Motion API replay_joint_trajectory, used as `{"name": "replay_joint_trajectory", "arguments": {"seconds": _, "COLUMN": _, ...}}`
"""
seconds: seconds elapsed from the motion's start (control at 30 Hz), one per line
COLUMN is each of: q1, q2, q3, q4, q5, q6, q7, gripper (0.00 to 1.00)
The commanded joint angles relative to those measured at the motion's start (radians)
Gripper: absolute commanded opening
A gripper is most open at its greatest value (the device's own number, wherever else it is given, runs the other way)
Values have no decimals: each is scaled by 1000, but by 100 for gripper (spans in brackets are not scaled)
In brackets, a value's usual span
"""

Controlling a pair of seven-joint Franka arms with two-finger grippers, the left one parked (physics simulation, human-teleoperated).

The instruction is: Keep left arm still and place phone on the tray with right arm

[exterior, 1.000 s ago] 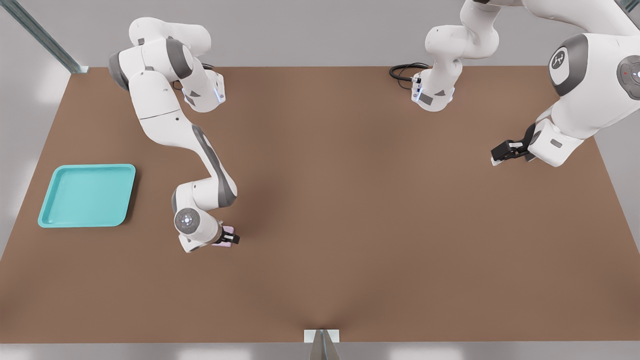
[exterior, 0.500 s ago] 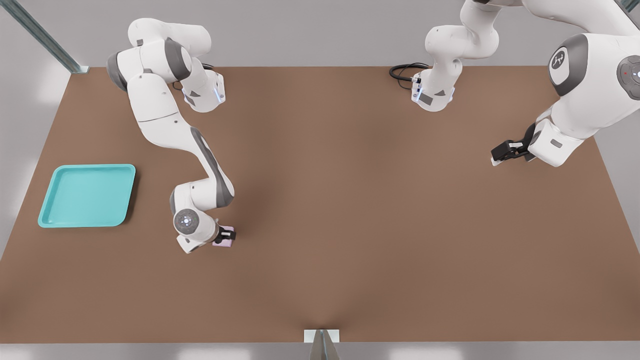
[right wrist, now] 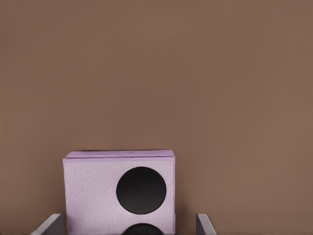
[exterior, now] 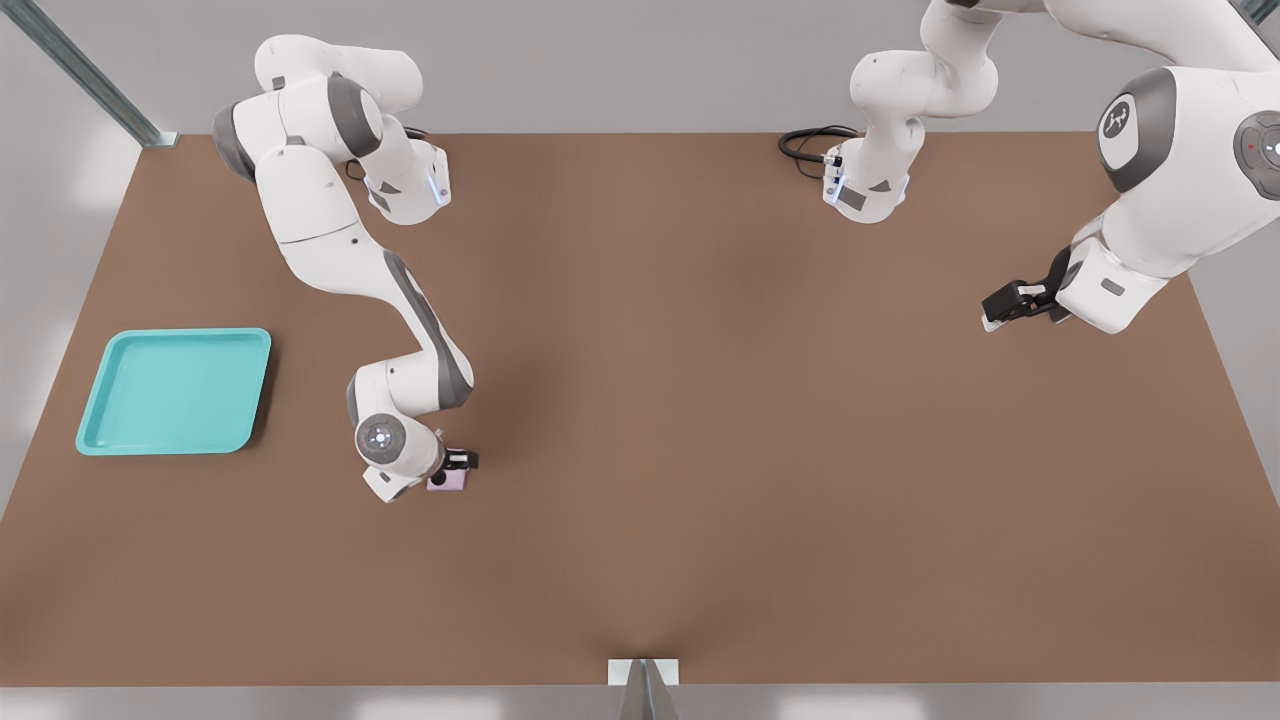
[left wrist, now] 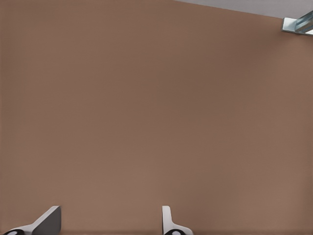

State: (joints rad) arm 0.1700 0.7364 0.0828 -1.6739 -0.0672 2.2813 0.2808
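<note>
We judge the task to be at its early stage: the phone (exterior: 447,481) is not yet on the tray (exterior: 92,437), and the grasp, lift, carry and release are all left to do.

The table (exterior: 760,420) is a plain brown surface. The tray, turquoise with rounded corners and a low rim, lies on it near the front view's left edge and carries nothing. The right arm (exterior: 330,230) reaches from the table's far side down to the phone, which lies well apart from the tray, toward the front view's right of it.

The claw (exterior: 455,470) sits directly over the phone. In the right wrist view its two fingertips (right wrist: 49,225) stand spread, one on each side of the phone (right wrist: 120,196), with a gap visible between the phone and at least one of them. We read this as no grip yet.

The phone is small, nearly square and pale lilac, with a fine-grained face. One black round lens is fully visible; a second is cut off at the frame edge.
</note>
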Motion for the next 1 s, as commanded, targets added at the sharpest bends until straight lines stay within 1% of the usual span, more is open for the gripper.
{"name": "replay_joint_trajectory", "arguments": {"seconds": 0.0, "q1": 0, "q2": -2, "q3": 0, "q4": 0, "q5": 1, "q6": 3, "q7": -61, "gripper": 97}}
{"name": "replay_joint_trajectory", "arguments": {"seconds": 0.07, "q1": 2, "q2": -2, "q3": 0, "q4": 0, "q5": 1, "q6": 3, "q7": -61, "gripper": 91}}
{"name": "replay_joint_trajectory", "arguments": {"seconds": 0.37, "q1": 3, "q2": 17, "q3": 0, "q4": 0, "q5": 1, "q6": 15, "q7": -61, "gripper": 92}}
{"name": "replay_joint_trajectory", "arguments": {"seconds": 0.4, "q1": 3, "q2": 15, "q3": 0, "q4": 0, "q5": 1, "q6": 15, "q7": -61, "gripper": 89}}
{"name": "replay_joint_trajectory", "arguments": {"seconds": 0.47, "q1": 5, "q2": 15, "q3": 0, "q4": 0, "q5": 1, "q6": 15, "q7": -61, "gripper": 70}}
{"name": "replay_joint_trajectory", "arguments": {"seconds": 0.5, "q1": 3, "q2": 11, "q3": 0, "q4": 0, "q5": 1, "q6": 10, "q7": -61, "gripper": 64}}
{"name": "replay_joint_trajectory", "arguments": {"seconds": 0.53, "q1": 3, "q2": 9, "q3": 0, "q4": 0, "q5": 1, "q6": 10, "q7": -61, "gripper": 63}}
{"name": "replay_joint_trajectory", "arguments": {"seconds": 0.63, "q1": -6, "q2": -28, "q3": 0, "q4": 5, "q5": 1, "q6": -25, "q7": -78, "gripper": 63}}
{"name": "replay_joint_trajectory", "arguments": {"seconds": 0.83, "q1": -96, "q2": -143, "q3": 0, "q4": 0, "q5": 1, "q6": -111, "q7": -92, "gripper": 63}}
{"name": "replay_joint_trajectory", "arguments": {"seconds": 0.9, "q1": -190, "q2": -235, "q3": 0, "q4": -84, "q5": 1, "q6": -120, "q7": -193, "gripper": 63}}
{"name": "replay_joint_trajectory", "arguments": {"seconds": 0.97, "q1": -277, "q2": -291, "q3": 0, "q4": -154, "q5": 1, "q6": -120, "q7": -298, "gripper": 63}}
